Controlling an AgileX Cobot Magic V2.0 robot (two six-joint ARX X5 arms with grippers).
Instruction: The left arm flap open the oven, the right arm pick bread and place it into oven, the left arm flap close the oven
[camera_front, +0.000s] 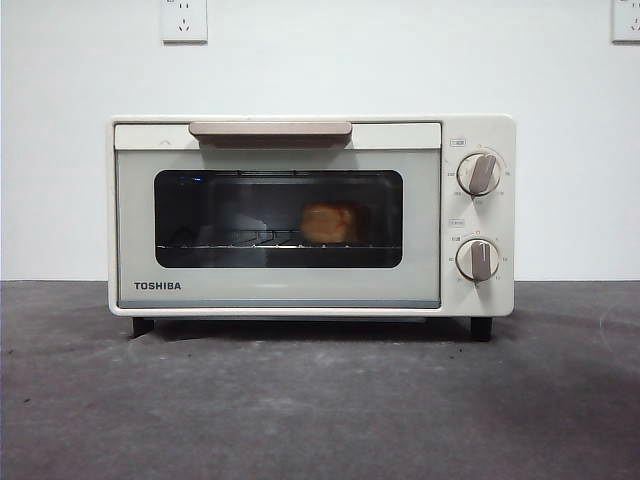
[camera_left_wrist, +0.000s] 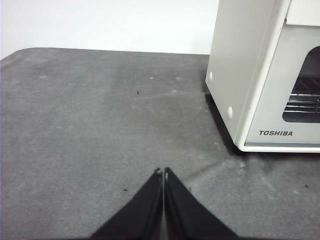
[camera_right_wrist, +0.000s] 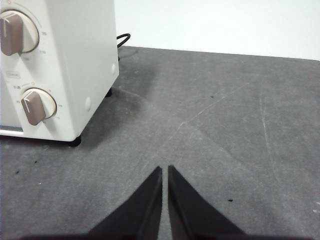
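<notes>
The cream-white TOSHIBA oven (camera_front: 310, 215) stands in the middle of the dark table with its door shut and its beige handle (camera_front: 270, 129) at the top. The golden bread (camera_front: 328, 223) sits inside on the wire rack, seen through the dark glass window, right of centre. My left gripper (camera_left_wrist: 163, 172) is shut and empty over bare table, off the oven's left front corner (camera_left_wrist: 265, 80). My right gripper (camera_right_wrist: 165, 169) is shut and empty over bare table, off the oven's knob side (camera_right_wrist: 60, 70). Neither gripper shows in the front view.
Two round knobs (camera_front: 479, 173) sit on the oven's right panel. A black cable (camera_right_wrist: 122, 38) runs behind the oven. White wall with sockets (camera_front: 184, 20) stands behind. Grey table (camera_front: 320, 400) stretches in front of the oven and to both sides.
</notes>
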